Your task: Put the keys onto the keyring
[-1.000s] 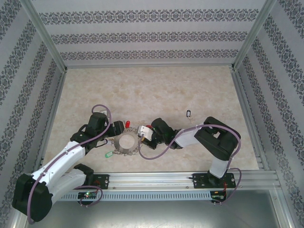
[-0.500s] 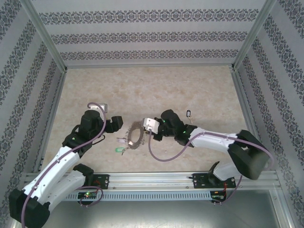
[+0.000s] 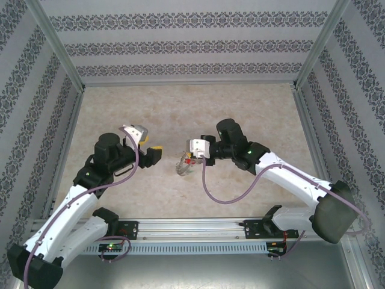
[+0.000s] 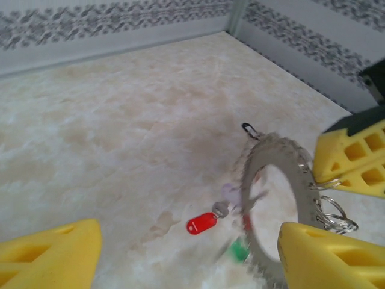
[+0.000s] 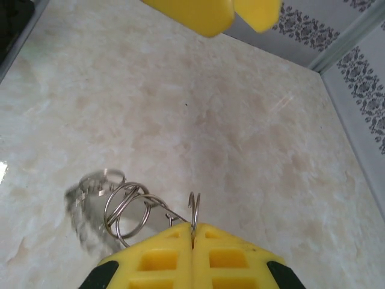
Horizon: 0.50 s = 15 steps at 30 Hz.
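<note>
**Top view.** Both arms reach over the marbled table (image 3: 180, 108) and face each other across its middle. The keyring (image 3: 184, 167) hangs between them, raised off the table and blurred. The left gripper (image 3: 153, 155) stands just left of it without touching it.

**Right wrist view.** The right gripper (image 5: 192, 236) is fully closed, its two yellow fingers (image 5: 234, 265) pressed together on one wire loop (image 5: 192, 214) of the keyring's rim. More loops (image 5: 129, 208) fan out to the left of the pinch. The grey body of the ring is a smear beyond them.

**Left wrist view.**
- The left gripper's yellow fingers (image 4: 51, 253) stand wide apart and hold nothing.
- The keyring stands upright on edge, its wide hole turned toward the camera. Its right rim meets the right gripper's fingers at the frame's right edge.
- A red key (image 4: 201, 224) shows just left of the ring's lower rim, its silver end pointing toward the ring. It hangs from the keyring.
- A blurred green tag (image 4: 239, 250) sits near the ring's bottom edge.
- A small black clip (image 4: 249, 128) lies on the table beyond the ring, apart from it.
</note>
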### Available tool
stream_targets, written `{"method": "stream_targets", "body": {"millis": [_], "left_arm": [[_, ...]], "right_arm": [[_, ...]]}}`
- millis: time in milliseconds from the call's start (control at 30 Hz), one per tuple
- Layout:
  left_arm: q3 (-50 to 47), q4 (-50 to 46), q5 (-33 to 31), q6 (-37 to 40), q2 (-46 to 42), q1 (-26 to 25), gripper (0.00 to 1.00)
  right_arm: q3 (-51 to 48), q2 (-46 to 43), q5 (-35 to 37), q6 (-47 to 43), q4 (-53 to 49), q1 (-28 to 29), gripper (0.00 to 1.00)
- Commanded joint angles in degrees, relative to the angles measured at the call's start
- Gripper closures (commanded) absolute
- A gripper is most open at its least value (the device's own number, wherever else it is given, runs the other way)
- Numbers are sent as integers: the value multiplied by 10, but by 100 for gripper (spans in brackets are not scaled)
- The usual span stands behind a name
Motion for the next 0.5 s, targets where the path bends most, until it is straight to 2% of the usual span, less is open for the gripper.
{"method": "stream_targets", "body": {"millis": [0, 133, 233, 467], "left_arm": [[8, 20, 61, 83, 7, 6, 23], [-1, 78, 81, 94, 28, 6, 27], [15, 81, 103, 100, 51, 6, 29], [13, 109, 148, 90, 65, 6, 34]], "right_arm": [[18, 3, -66, -24, 2, -19, 100], [46, 23, -100, -23, -23, -25, 100], [57, 31, -149, 8, -12, -37, 100], [40, 32, -144, 7, 0, -31, 100]]}}
